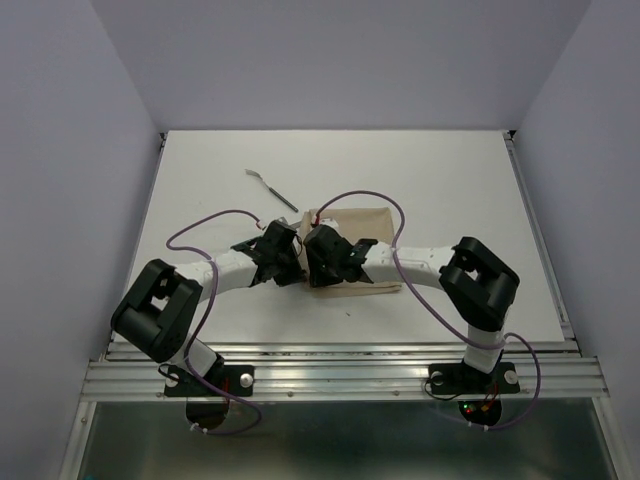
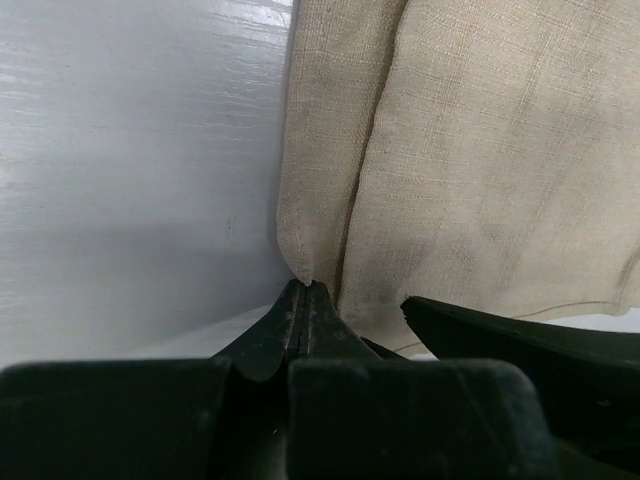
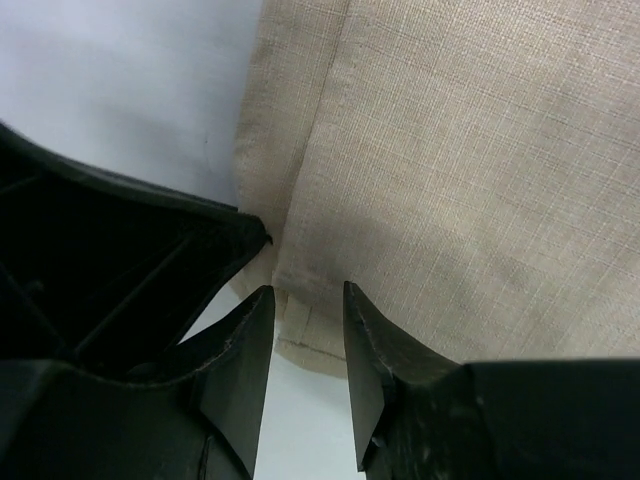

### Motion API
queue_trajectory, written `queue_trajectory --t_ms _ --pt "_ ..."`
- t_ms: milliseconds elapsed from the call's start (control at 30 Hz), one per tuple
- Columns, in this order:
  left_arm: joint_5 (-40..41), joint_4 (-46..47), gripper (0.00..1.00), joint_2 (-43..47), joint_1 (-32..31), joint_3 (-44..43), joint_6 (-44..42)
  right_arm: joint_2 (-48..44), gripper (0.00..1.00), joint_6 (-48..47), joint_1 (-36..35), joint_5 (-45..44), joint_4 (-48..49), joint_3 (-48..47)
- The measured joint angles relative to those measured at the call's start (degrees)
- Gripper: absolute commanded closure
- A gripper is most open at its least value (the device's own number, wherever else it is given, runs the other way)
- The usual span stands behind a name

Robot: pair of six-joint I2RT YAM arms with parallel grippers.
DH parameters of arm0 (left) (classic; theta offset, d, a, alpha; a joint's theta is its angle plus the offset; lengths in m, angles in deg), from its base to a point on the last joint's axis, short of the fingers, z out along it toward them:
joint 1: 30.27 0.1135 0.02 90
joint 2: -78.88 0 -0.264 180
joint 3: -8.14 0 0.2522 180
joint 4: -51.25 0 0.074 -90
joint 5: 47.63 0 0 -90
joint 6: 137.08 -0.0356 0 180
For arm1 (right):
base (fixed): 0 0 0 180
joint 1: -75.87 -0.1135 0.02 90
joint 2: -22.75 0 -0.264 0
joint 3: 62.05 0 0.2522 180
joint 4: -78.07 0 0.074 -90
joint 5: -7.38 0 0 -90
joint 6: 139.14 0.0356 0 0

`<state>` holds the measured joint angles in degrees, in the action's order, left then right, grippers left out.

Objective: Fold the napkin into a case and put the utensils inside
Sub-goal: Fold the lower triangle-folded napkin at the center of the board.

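Top view, napkin: the napkin (image 1: 368,222) lies folded on the white table (image 1: 450,180), just past the two grippers, its near left part hidden under them.
Top view, utensils: two slim silvery utensils lie on the table, one up and to the left of the napkin, apart from it, the other close to the napkin's left edge, partly hidden by the left gripper.
Top view, arms: both reach inward and meet over the napkin's near left corner, the left gripper (image 1: 297,265) just beside the right gripper (image 1: 318,262); purple cables (image 1: 215,215) loop along both arms.
Top view, jaws: too small to tell.
Left wrist view, left gripper (image 2: 303,292): fingers pressed tight together, with the napkin's near corner drawn to a point between the tips.
Left wrist view, napkin (image 2: 480,180): two layers show, a narrow strip on the left and a wider flap over it; bare table (image 2: 130,150) to the left.
Right wrist view, right gripper (image 3: 307,290): fingers apart with a clear gap, set over the near hem.
Right wrist view, napkin (image 3: 480,170): flat woven cloth, with a fold line near its left edge.
Right wrist view, left gripper (image 3: 110,270): a black body close on the left.
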<state>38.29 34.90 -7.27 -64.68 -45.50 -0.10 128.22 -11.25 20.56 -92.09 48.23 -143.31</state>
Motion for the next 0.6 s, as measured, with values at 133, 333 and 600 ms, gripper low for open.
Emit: queue_trajectory --t_ms 133,333,600 --pt "0.0 0.0 1.0 0.3 0.0 0.0 0.0 2.0 0.61 -0.2 -0.5 -0.4 0.0 -0.8" --pt "0.0 0.0 1.0 0.7 0.0 0.3 0.0 3.0 0.71 -0.3 -1.2 -2.1 -0.1 -1.6" --pt "0.0 0.1 1.0 0.9 0.0 0.9 0.0 3.1 0.94 0.1 -1.8 -4.1 -0.1 -1.6"
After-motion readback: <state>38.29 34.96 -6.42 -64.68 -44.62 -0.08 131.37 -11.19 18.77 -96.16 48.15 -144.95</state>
